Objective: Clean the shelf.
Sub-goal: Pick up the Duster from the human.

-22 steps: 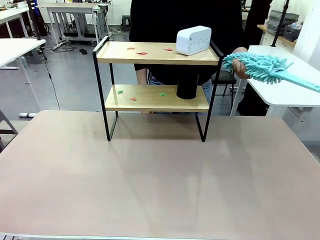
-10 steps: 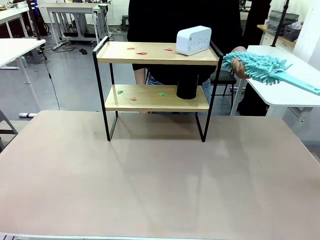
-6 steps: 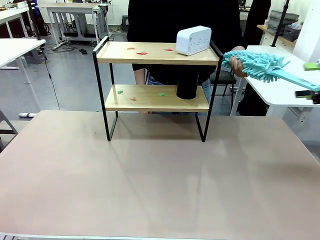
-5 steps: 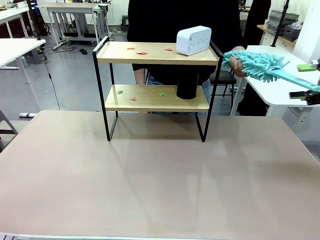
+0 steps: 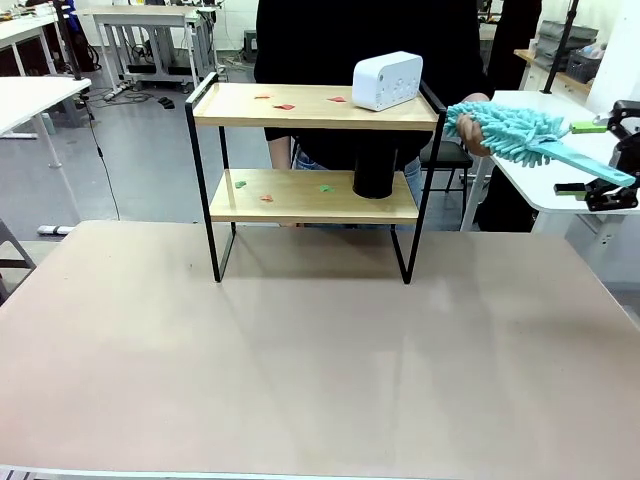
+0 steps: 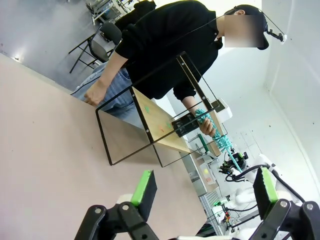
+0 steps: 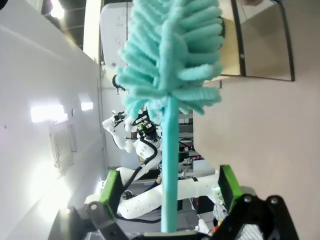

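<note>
Both grippers stand open: the left gripper [image 6: 205, 187] empty, the right gripper [image 5: 570, 158] straddling the handle of the teal duster [image 5: 515, 130]. We should close squarely, then sweep the shelf [image 5: 310, 117], far-centre on the table [image 5: 320, 380].

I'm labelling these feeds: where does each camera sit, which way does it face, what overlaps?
Front: fixed on the robot's side, facing the shelf and person across the table; right gripper at picture right.
Left wrist: along the open left gripper toward the shelf.
Right wrist: along the open right gripper straddling the handle of the duster.
Shared: all three show the duster.
</note>
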`<state>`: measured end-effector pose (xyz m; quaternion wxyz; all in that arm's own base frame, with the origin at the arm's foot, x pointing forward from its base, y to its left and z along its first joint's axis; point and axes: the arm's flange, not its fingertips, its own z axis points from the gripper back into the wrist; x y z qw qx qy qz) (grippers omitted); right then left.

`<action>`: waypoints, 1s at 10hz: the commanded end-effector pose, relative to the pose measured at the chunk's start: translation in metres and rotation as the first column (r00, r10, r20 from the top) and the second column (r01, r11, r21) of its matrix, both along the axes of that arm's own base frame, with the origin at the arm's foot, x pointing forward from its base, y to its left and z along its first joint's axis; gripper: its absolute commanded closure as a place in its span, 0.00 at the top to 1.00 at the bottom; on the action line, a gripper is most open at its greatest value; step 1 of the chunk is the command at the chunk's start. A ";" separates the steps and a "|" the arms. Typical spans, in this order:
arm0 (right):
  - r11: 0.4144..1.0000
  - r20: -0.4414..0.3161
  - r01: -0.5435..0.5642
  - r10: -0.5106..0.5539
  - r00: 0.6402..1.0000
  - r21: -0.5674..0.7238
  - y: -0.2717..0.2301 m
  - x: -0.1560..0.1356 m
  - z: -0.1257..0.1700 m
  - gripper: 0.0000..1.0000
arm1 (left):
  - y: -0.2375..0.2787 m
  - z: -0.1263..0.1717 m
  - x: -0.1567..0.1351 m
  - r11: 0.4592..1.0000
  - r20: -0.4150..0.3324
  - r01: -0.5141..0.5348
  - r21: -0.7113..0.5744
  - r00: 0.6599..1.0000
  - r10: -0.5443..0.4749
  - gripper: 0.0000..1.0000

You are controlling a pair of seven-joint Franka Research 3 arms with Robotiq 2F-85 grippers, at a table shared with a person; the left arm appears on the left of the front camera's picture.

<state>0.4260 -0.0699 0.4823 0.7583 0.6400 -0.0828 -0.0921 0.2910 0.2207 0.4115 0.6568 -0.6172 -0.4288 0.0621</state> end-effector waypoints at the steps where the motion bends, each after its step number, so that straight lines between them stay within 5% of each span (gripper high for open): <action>1: 0.998 -0.042 0.002 -0.005 0.999 -0.067 0.009 0.011 0.015 1.00 | -0.003 0.000 -0.004 1.000 0.025 0.006 0.012 1.000 -0.006 1.00; 8: 0.999 -0.043 0.006 -0.008 0.999 -0.043 0.003 0.017 0.015 1.00 | -0.003 0.000 -0.004 1.000 0.025 0.006 0.012 1.000 -0.006 1.00; 9: 0.999 -0.028 0.016 -0.017 0.999 -0.037 0.000 0.018 0.016 0.88 | -0.003 0.000 -0.004 1.000 0.025 0.006 0.012 1.000 -0.006 1.00; 10: 0.999 -0.012 0.027 -0.027 1.000 -0.041 -0.005 0.018 0.015 0.59 | -0.003 0.000 -0.004 1.000 0.025 0.006 0.012 1.000 -0.006 1.00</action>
